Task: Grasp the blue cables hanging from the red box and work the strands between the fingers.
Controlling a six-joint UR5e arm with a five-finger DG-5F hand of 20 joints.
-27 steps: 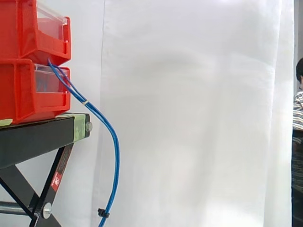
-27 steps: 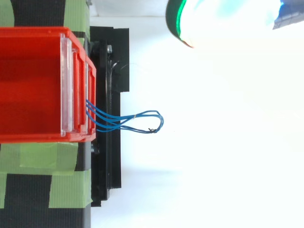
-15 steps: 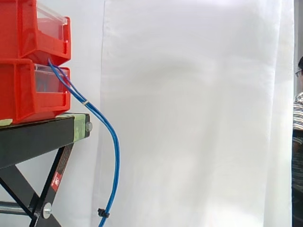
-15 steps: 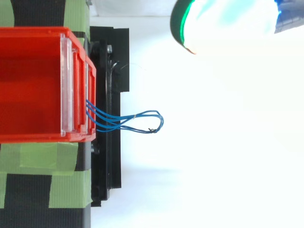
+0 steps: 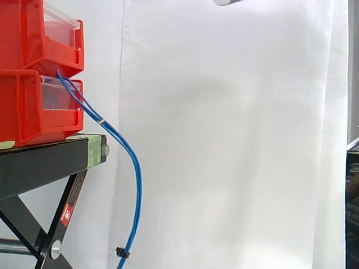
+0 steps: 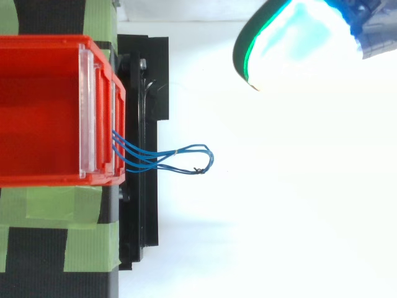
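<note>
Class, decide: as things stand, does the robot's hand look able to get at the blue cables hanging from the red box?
Probably yes: the hand is high and apart from the blue cables, which hang out of the red box with nothing between them and it.

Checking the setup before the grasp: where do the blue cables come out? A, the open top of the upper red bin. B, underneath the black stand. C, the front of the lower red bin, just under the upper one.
C: in the side view the blue cables leave the front of the lower red bin, right beneath the upper red bin.
</note>
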